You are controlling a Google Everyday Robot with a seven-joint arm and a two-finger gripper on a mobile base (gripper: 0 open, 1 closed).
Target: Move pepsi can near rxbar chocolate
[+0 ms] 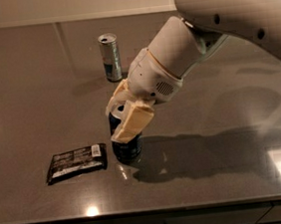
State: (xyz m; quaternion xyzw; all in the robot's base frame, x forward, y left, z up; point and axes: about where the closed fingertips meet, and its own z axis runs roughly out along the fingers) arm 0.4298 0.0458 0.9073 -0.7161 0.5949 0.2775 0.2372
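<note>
One gripper (pixel 119 122) reaches down from the upper right on the pale arm (pixel 175 65), its two fingers pinching the top of the one pepsi can (pixel 128 151). That can stands upright on the dark table (pixel 34 100), just right of the single rxbar chocolate (pixel 76 162), which lies flat. A second can, the slim silver can (pixel 109 57), stands well behind them.

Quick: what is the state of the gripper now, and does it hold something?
Gripper: closed on the pepsi can, over the table beside the rxbar chocolate.
</note>
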